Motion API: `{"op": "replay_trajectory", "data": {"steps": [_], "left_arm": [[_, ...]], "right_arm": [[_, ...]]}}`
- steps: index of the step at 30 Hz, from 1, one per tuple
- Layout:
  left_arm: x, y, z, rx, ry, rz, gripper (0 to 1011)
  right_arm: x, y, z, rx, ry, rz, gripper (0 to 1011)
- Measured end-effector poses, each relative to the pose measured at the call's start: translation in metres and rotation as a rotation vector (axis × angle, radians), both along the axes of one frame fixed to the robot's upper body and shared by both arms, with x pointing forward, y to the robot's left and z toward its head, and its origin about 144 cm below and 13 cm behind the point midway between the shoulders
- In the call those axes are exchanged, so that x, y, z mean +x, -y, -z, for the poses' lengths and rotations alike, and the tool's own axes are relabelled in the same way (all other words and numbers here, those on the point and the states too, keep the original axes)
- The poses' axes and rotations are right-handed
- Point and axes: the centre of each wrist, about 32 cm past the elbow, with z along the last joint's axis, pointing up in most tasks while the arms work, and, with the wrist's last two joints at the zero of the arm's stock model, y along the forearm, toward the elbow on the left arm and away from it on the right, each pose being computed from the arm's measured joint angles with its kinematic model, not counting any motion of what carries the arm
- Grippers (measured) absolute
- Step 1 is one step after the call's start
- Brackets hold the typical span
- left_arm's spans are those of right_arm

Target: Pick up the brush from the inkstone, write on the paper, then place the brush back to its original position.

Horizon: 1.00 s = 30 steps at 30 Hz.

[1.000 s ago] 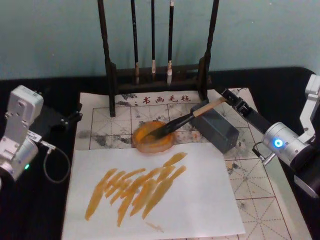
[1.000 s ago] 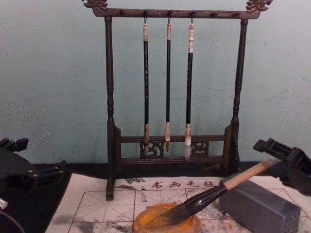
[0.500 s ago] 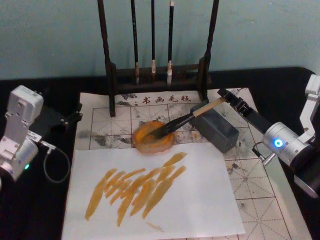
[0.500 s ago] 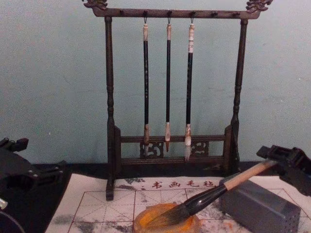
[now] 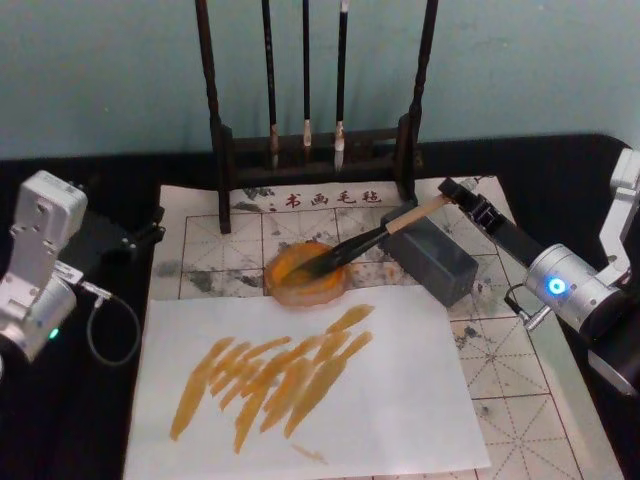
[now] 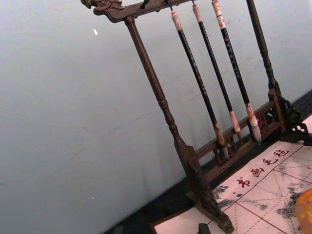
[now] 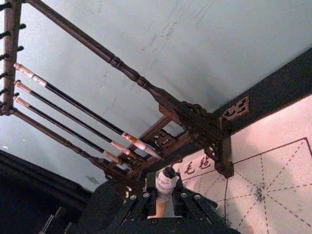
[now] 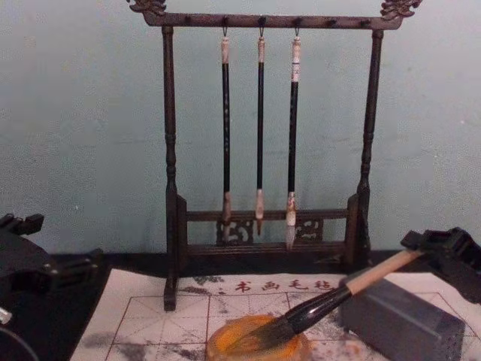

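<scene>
Brush (image 5: 372, 237): one, handle end at right gripper (image 5: 452, 190), grip unclear; three thin brushes (image 8: 260, 128) hang.

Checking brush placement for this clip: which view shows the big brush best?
The head view: the brush lies whole, bristles in the orange dish, handle on the grey block. Chest shows it sidelong; right wrist, its handle end.
</scene>
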Motion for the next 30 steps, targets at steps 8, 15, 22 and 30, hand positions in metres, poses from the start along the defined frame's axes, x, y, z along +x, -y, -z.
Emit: {"op": "replay_trajectory", "data": {"steps": [8, 15, 22, 30], "left_arm": [[0.0, 0.0, 0.0, 0.0, 0.0, 0.0, 1001], [0.0, 0.0, 0.0, 0.0, 0.0, 0.0, 1001], [0.0, 0.0, 0.0, 0.0, 0.0, 0.0, 1001], [0.0, 0.0, 0.0, 0.0, 0.0, 0.0, 1001]], "right_arm": [[0.0, 0.0, 0.0, 0.0, 0.0, 0.0, 204], [0.0, 0.0, 0.0001, -0.001, 0.0, 0.0, 204], [0.0, 0.0016, -0.0004, 0.03, -0.014, -0.001, 203], [0.0018, 0.0048, -0.0041, 0.103, -0.045, 0.006, 202]]}}
